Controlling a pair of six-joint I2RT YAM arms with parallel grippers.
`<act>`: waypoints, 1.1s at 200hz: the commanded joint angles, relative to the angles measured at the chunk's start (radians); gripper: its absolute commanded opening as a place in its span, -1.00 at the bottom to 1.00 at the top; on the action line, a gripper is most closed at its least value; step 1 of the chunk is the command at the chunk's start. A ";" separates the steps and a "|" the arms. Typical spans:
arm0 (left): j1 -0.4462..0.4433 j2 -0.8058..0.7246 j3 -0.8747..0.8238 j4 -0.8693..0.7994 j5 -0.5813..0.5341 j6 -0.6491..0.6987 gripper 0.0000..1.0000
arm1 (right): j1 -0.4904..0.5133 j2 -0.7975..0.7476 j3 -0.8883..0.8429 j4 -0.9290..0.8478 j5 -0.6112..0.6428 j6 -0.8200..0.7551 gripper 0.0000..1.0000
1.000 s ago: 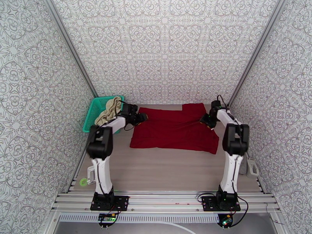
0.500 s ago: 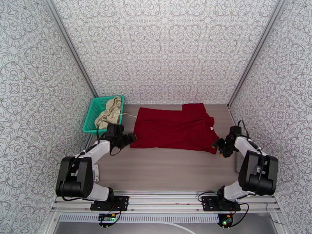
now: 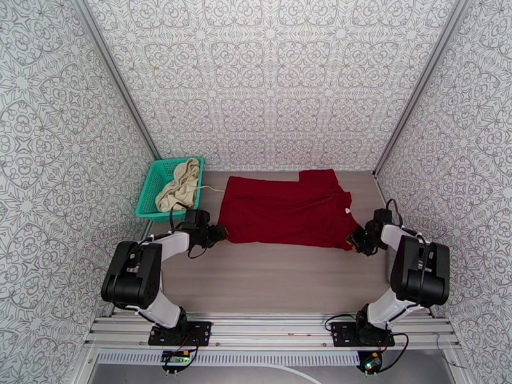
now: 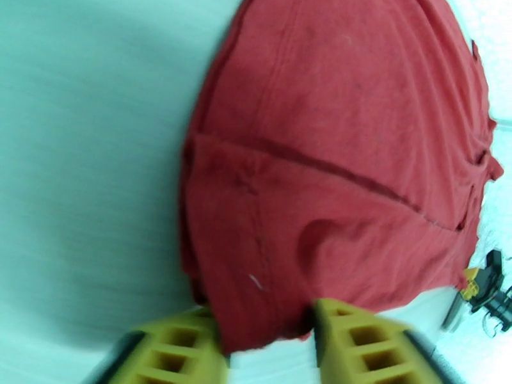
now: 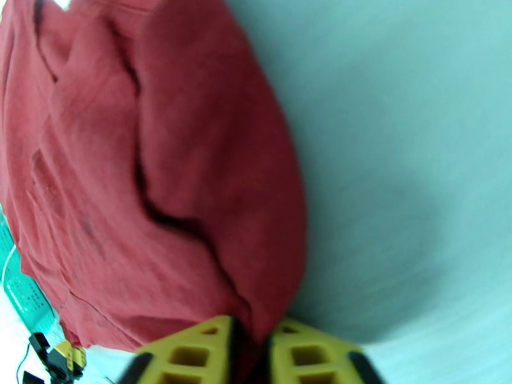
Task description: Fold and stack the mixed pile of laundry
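Right claw (image 5: 253, 334) edged inward, pinching near corner of dark red short-sleeved shirt (image 3: 288, 209); left claw (image 4: 262, 315) likewise, spread astride hem. Risk: one-sided lift skews fold.

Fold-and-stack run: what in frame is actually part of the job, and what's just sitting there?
Job:
- dark red shirt, spread on the table
- cream-beige garment, heaped in the teal mesh basket
- left gripper and right gripper, at the shirt's near corners

Lying about:
- teal mesh basket, far left, not laundry
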 commanded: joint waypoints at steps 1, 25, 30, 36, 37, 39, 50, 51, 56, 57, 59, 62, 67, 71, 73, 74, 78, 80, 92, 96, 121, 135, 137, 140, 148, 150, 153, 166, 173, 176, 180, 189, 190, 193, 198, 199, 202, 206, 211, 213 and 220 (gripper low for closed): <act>0.003 -0.035 0.031 0.075 -0.028 -0.015 -0.88 | -0.003 -0.040 0.055 0.011 -0.012 -0.010 -0.90; 0.028 -0.092 0.097 0.043 -0.018 0.000 -1.00 | -0.003 -0.085 0.150 -0.057 -0.014 -0.014 -1.00; 0.032 -0.107 0.114 0.025 -0.018 0.006 -1.00 | -0.002 -0.100 0.171 -0.071 -0.016 -0.013 -1.00; 0.034 -0.125 0.137 0.001 -0.017 0.016 -1.00 | -0.003 -0.119 0.193 -0.087 -0.015 -0.013 -1.00; 0.034 -0.129 0.141 -0.002 -0.018 0.018 -1.00 | -0.003 -0.122 0.196 -0.089 -0.014 -0.013 -1.00; 0.034 -0.135 0.148 -0.009 -0.018 0.021 -1.00 | -0.002 -0.129 0.204 -0.095 -0.013 -0.012 -1.00; 0.035 -0.170 0.182 -0.052 -0.017 0.035 -1.00 | -0.003 -0.163 0.237 -0.124 -0.007 -0.012 -1.00; 0.035 -0.172 0.184 -0.055 -0.017 0.037 -1.00 | -0.003 -0.166 0.239 -0.126 -0.007 -0.012 -1.00; 0.036 -0.191 0.195 -0.072 -0.016 0.040 -1.00 | -0.003 -0.183 0.252 -0.140 -0.003 -0.012 -1.00; 0.037 -0.195 0.197 -0.076 -0.016 0.041 -1.00 | -0.003 -0.186 0.255 -0.142 -0.003 -0.012 -1.00; 0.037 -0.202 0.200 -0.082 -0.017 0.042 -1.00 | -0.003 -0.192 0.259 -0.146 -0.002 -0.012 -1.00; 0.037 -0.214 0.204 -0.092 -0.017 0.043 -1.00 | -0.002 -0.203 0.263 -0.154 0.001 -0.012 -1.00; 0.037 -0.234 0.210 -0.110 -0.020 0.046 -1.00 | -0.003 -0.220 0.270 -0.167 0.004 -0.011 -1.00; 0.037 -0.249 0.214 -0.122 -0.022 0.049 -1.00 | -0.003 -0.230 0.274 -0.180 0.005 -0.010 -1.00; 0.038 -0.258 0.214 -0.128 -0.024 0.050 -1.00 | -0.004 -0.238 0.274 -0.182 0.005 -0.010 -1.00; 0.037 -0.261 0.214 -0.132 -0.025 0.051 -1.00 | -0.003 -0.238 0.275 -0.186 0.005 -0.010 -1.00; 0.038 -0.278 0.215 -0.145 -0.029 0.054 -1.00 | -0.002 -0.254 0.274 -0.195 0.007 -0.010 -1.00; 0.037 -0.286 0.215 -0.152 -0.029 0.055 -1.00 | -0.003 -0.260 0.273 -0.199 0.008 -0.010 -1.00; 0.039 -0.333 0.213 -0.210 -0.046 0.068 -1.00 | -0.003 -0.296 0.260 -0.235 0.015 -0.008 -1.00; 0.039 -0.349 0.211 -0.233 -0.050 0.075 -1.00 | -0.003 -0.307 0.255 -0.248 0.017 -0.011 -1.00; 0.045 -0.431 0.187 -0.389 -0.074 0.111 -1.00 | -0.004 -0.381 0.191 -0.351 0.063 -0.035 -1.00; 0.046 -0.468 0.155 -0.467 -0.082 0.114 -1.00 | -0.003 -0.420 0.139 -0.404 0.091 -0.047 -1.00; 0.046 -0.473 0.150 -0.479 -0.083 0.112 -1.00 | -0.003 -0.424 0.130 -0.412 0.095 -0.048 -0.94; 0.046 -0.479 0.141 -0.496 -0.084 0.112 -1.00 | -0.003 -0.433 0.114 -0.430 0.101 -0.050 -0.79; 0.046 -0.496 0.121 -0.546 -0.093 0.107 -0.93 | -0.003 -0.449 0.079 -0.462 0.104 -0.054 -0.60; 0.045 -0.501 0.115 -0.557 -0.095 0.105 -0.84 | -0.003 -0.453 0.075 -0.466 0.103 -0.055 -0.58; 0.043 -0.508 0.105 -0.574 -0.099 0.103 -0.69 | -0.002 -0.461 0.062 -0.476 0.100 -0.056 -0.53; 0.040 -0.545 0.065 -0.640 -0.121 0.100 -0.18 | -0.003 -0.505 0.012 -0.529 0.097 -0.059 -0.30; 0.041 -0.570 0.042 -0.669 -0.139 0.099 -0.10 | -0.003 -0.541 -0.009 -0.553 0.102 -0.056 -0.22; 0.041 -0.582 0.034 -0.679 -0.145 0.099 -0.09 | -0.003 -0.554 -0.012 -0.567 0.106 -0.057 -0.20; 0.043 -0.596 0.025 -0.690 -0.152 0.097 -0.09 | -0.003 -0.570 -0.014 -0.583 0.114 -0.059 -0.18; 0.047 -0.626 0.010 -0.711 -0.159 0.096 -0.09 | -0.003 -0.598 -0.006 -0.615 0.131 -0.062 -0.15; 0.048 -0.630 0.009 -0.714 -0.158 0.097 -0.09 | -0.004 -0.601 -0.005 -0.620 0.133 -0.063 -0.15; 0.049 -0.637 0.007 -0.720 -0.160 0.098 -0.09 | -0.002 -0.608 0.001 -0.632 0.138 -0.066 -0.15; 0.052 -0.645 0.007 -0.727 -0.158 0.100 -0.09 | -0.002 -0.618 0.013 -0.650 0.144 -0.070 -0.14; 0.051 -0.647 0.007 -0.728 -0.157 0.101 -0.09 | -0.002 -0.619 0.015 -0.654 0.145 -0.071 -0.14; 0.052 -0.648 0.008 -0.732 -0.156 0.103 -0.09 | -0.004 -0.621 0.022 -0.663 0.148 -0.074 -0.14; 0.052 -0.648 0.011 -0.735 -0.154 0.108 -0.08 | -0.004 -0.623 0.033 -0.674 0.151 -0.079 -0.14; 0.053 -0.644 0.018 -0.740 -0.153 0.115 -0.07 | -0.003 -0.624 0.040 -0.680 0.153 -0.083 -0.13; 0.052 -0.641 0.021 -0.742 -0.152 0.118 -0.07 | -0.003 -0.623 0.043 -0.682 0.154 -0.085 -0.13; 0.052 -0.628 0.033 -0.744 -0.153 0.128 -0.05 | -0.003 -0.616 0.050 -0.683 0.156 -0.093 -0.13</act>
